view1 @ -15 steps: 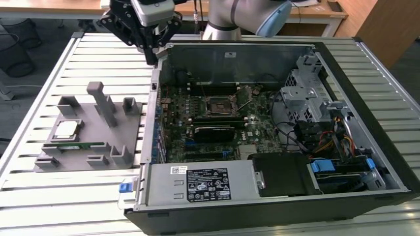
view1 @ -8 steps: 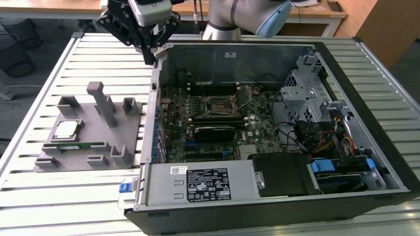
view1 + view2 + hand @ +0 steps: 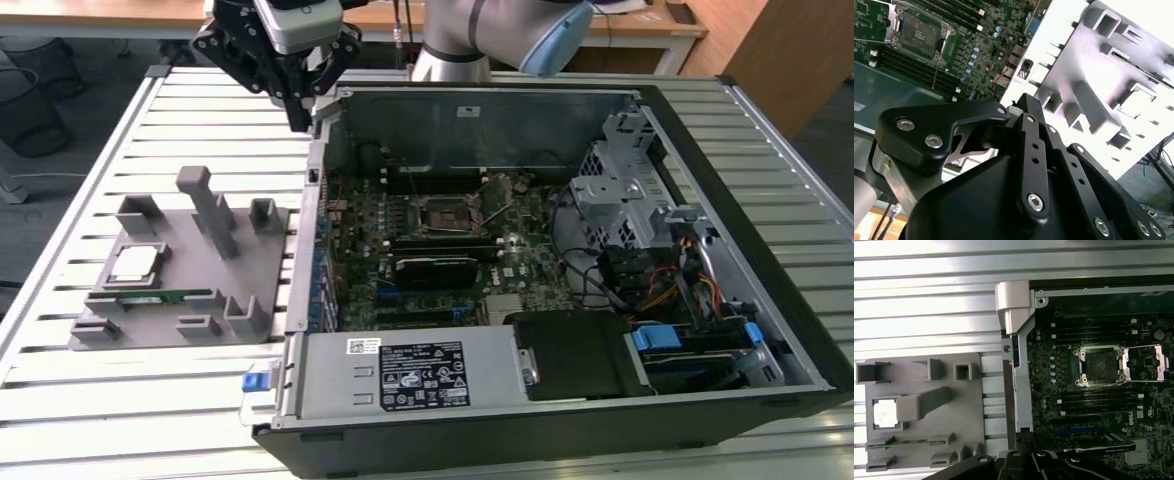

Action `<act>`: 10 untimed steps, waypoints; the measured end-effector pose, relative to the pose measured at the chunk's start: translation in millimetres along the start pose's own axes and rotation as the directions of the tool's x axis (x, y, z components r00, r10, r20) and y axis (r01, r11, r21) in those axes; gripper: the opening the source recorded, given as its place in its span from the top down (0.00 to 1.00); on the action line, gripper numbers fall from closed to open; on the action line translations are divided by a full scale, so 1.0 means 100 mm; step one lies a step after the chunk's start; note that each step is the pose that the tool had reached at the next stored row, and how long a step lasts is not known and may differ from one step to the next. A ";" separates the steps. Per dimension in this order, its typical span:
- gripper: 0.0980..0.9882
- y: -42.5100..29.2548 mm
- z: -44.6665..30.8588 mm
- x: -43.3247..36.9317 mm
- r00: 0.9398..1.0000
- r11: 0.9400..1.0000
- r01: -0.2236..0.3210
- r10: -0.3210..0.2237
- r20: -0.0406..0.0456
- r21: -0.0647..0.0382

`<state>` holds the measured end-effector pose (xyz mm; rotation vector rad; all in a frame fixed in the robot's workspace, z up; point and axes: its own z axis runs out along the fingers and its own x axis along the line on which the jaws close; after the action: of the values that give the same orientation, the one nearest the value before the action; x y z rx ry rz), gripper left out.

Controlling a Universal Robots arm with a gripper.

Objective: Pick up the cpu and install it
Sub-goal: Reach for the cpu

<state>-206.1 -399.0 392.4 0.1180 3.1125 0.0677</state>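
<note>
The cpu (image 3: 134, 265) is a small silvery square chip lying flat in a recess of the grey holder (image 3: 200, 320) on the exterior view's left; in the first wrist view the cpu (image 3: 885, 415) sits in the same recess. My gripper (image 3: 302, 118) hangs at the back, over the far left corner of the open computer case (image 3: 561, 420), well away from the cpu. It looks shut with nothing in it. The open socket (image 3: 447, 213) on the motherboard shows in the first wrist view (image 3: 1101, 365) and in the second wrist view (image 3: 919, 32).
A green memory stick (image 3: 160, 297) lies in a slot of the holder in front of the cpu. Grey posts (image 3: 207, 205) rise from the holder. The case wall (image 3: 314, 250) stands between holder and motherboard. A drive cage and cables (image 3: 641, 230) fill the case's right side.
</note>
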 end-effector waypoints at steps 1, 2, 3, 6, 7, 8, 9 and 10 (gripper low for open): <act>0.99 0.000 0.000 0.006 1.000 1.000 0.000 0.000 0.000 0.000; 0.99 -0.001 0.000 0.012 1.000 1.000 0.000 0.000 0.000 0.000; 0.99 -0.001 0.000 0.018 1.000 1.000 0.000 0.000 0.000 0.000; 0.99 -0.003 -0.001 0.039 1.000 1.000 0.000 0.000 0.000 0.000; 0.99 -0.003 -0.001 0.045 1.000 1.000 0.000 0.000 0.000 0.000; 0.99 -0.004 -0.001 0.052 1.000 1.000 0.000 0.000 0.000 0.000; 0.99 -0.004 -0.001 0.058 1.000 1.000 0.000 0.000 0.000 0.000; 0.99 -0.005 -0.001 0.065 1.000 1.000 0.000 0.000 0.000 0.000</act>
<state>-212.6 -398.9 392.3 0.1180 3.1125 0.0676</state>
